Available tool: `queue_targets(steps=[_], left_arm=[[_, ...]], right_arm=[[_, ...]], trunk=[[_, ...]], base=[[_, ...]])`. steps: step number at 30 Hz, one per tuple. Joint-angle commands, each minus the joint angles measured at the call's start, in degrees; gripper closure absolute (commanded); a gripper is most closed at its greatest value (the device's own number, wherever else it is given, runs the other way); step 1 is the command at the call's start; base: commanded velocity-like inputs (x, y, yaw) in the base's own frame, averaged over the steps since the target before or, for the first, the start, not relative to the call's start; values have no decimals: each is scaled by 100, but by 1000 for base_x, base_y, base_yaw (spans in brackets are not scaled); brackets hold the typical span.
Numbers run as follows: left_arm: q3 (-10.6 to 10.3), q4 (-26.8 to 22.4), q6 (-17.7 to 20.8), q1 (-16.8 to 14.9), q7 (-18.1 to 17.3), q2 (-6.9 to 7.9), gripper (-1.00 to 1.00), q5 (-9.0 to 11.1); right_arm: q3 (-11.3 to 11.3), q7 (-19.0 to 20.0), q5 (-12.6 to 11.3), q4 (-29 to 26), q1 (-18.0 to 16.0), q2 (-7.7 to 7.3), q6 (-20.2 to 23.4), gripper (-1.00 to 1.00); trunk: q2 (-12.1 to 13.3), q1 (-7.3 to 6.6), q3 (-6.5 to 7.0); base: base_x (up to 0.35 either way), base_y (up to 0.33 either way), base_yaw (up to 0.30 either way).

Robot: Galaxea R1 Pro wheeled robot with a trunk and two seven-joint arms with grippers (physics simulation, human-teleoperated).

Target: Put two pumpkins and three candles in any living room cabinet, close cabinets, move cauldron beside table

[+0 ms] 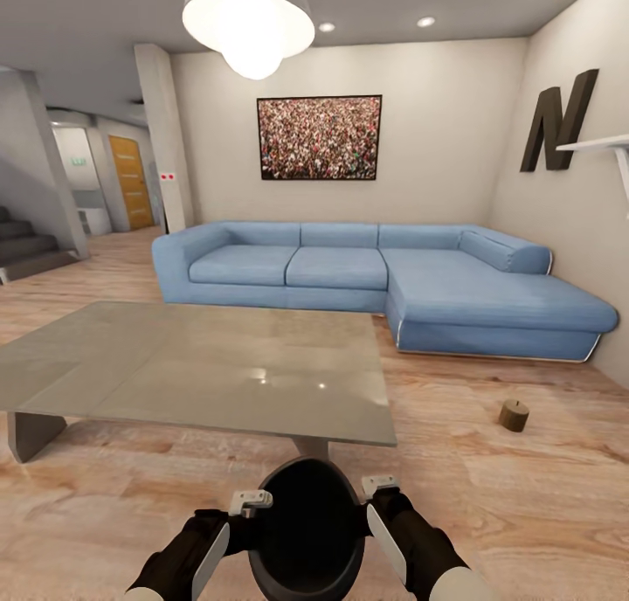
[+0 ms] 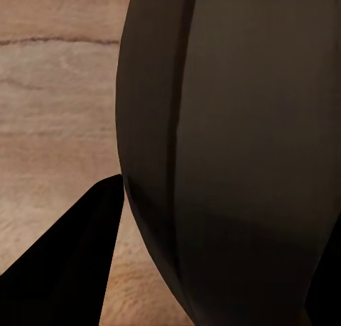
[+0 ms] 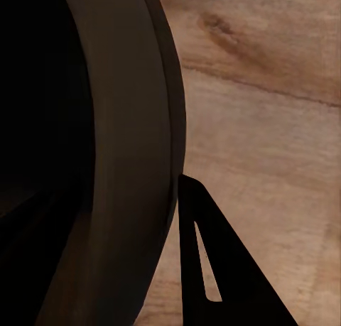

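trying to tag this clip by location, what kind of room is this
A living room, most likely: a blue sectional sofa sits under a framed picture, with a low grey coffee table on the wood floor. The robot holds a dark cauldron between both arms.

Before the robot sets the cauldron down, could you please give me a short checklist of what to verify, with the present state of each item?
1. Cauldron carried between both arms: ok, left pincer and right pincer flank its rim.
2. Grip secure: ok, a jaw is against the cauldron's side in both wrist views.
3. Table close ahead: ok, its near edge lies just beyond the cauldron.
4. Floor below for set-down: ok, bare wood shows.
5. Small brownish cylinder out of the way: ok, well off to the right near the sofa.
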Motion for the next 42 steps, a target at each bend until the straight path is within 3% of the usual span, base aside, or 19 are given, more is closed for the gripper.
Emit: queue_targets(steps=[1,9,32,38,42], left_arm=[[-50,-5,32,-6,22,-51,100,133],[-50,-5,32,-6,22,-51,100,134],[-50,-5,32,-6,22,-47,100,132],[-50,-5,32,-6,22,-46,100,130],[-50,-5,32,-6,22,-49,100,130]], right_arm=[[63,-57,-4,-10,-3,2,24,100],[63,-57,-4,-10,-3,2,24,100],[63,-57,-4,-10,-3,2,24,100],[63,-57,-4,-10,-3,2,24,100],[63,-57,-4,-10,-3,2,24,100]], trunk=[[-5,0,-28],[-5,0,-28],[-36,59,-537],[-36,59,-537],[-41,70,-626]], base=[[0,0,0],[0,0,0],[0,0,0],[0,0,0],[0,0,0]])
